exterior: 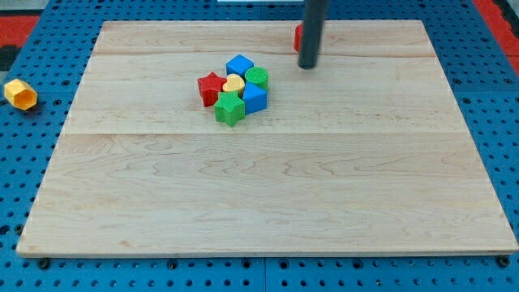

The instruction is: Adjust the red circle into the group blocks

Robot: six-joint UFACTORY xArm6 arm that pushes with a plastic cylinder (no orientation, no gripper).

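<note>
**Operator:** State the position of my tip and the target.

**Technician:** There is no claw on this rig to open, close or hold; the arm ends in a bare rod. My tip rests on the wooden board near the view's top. The red circle sits just to the view's left of the rod and slightly above the tip; the rod hides most of it, so contact cannot be confirmed. The group lies to the tip's lower left, apart from it.

**Operator:** Hazards?

**Technician:** In my judgement, two. The circle is close to the board's top edge: a push from the wrong side could send it off the wood. An overlong or off-centre push could let the round block roll aside, or strike the group and scatter it.

**Operator:** Inventory?

**Technician:** Group: one red star, one yellow heart, two blue blocks, one green star, one further green block. Separately: one red circle. Off the board, far to the tip's left: one yellow-orange block.
</note>
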